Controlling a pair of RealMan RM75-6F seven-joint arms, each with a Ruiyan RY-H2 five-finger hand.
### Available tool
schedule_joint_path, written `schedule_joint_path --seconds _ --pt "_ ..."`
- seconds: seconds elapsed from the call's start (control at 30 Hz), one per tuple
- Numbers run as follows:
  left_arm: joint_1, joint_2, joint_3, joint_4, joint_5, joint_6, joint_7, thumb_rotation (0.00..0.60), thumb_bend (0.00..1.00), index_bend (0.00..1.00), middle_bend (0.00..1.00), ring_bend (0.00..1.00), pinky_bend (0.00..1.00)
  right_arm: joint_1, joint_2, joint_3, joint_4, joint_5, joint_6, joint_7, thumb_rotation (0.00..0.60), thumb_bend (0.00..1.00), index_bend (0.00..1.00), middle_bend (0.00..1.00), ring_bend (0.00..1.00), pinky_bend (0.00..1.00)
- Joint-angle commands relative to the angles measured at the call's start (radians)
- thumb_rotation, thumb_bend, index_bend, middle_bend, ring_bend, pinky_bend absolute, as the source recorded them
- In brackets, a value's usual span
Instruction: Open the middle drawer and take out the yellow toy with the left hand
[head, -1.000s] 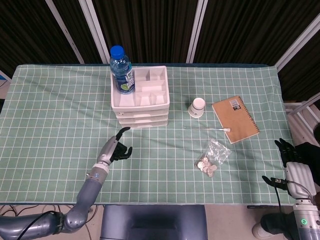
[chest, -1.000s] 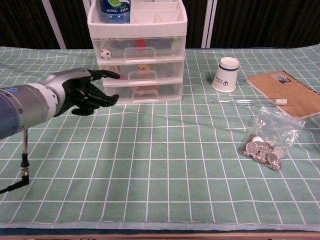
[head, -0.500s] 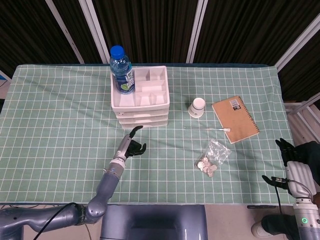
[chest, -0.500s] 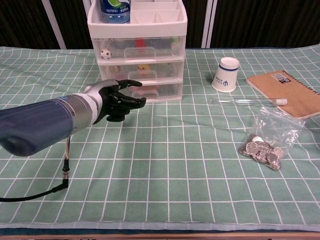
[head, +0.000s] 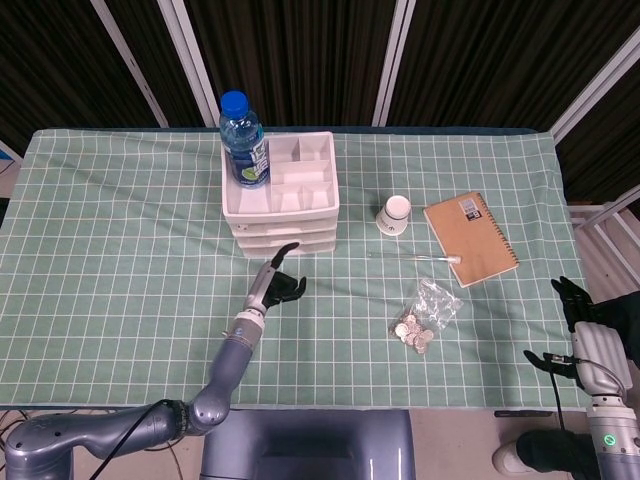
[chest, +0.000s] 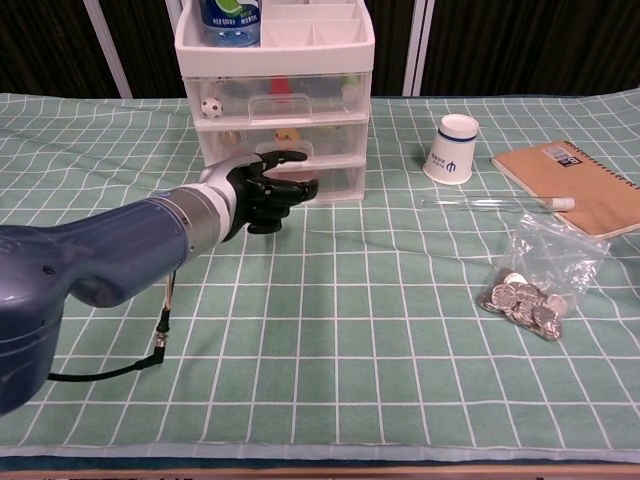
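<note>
A white three-drawer unit (head: 282, 200) (chest: 276, 110) stands at the table's back centre. Its middle drawer (chest: 330, 142) is closed, and the yellow toy (chest: 287, 135) shows through the clear front. My left hand (head: 279, 285) (chest: 268, 187) hovers just in front of the lower drawers. It holds nothing; one finger reaches up to the middle drawer's handle (chest: 282, 151), and whether it touches is unclear. My right hand (head: 583, 325) hangs off the table's lower right edge, fingers apart and empty.
A blue-capped bottle (head: 243, 140) stands in the unit's top tray. To the right lie a white cup (chest: 450, 148), a glass tube (chest: 490, 202), a brown notebook (chest: 570, 185) and a bag of coins (chest: 525, 290).
My left hand has travelled right and forward across the cloth, from in front of the drawer unit's left edge to just in front of its middle. The right hand has stayed put.
</note>
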Motion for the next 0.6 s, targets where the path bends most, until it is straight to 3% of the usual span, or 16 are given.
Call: schedule_joint_path --seconds 0.03,0.6 --pt "-0.007 -0.014 -0.009 0.019 0.012 0.002 -0.019 0.600 0.47 0.11 1.00 1.00 1.00 0.000 0.000 0.000 0.000 0.002 -0.002 0.001 0.600 0.06 0.00 0.00 0.00 0.22" --pt "-0.013 -0.039 -0.010 0.074 -0.001 0.013 -0.039 0.600 0.47 0.11 1.00 1.00 1.00 0.001 0.003 0.002 -0.005 0.007 -0.006 0.007 0.600 0.06 0.00 0.00 0.00 0.22"
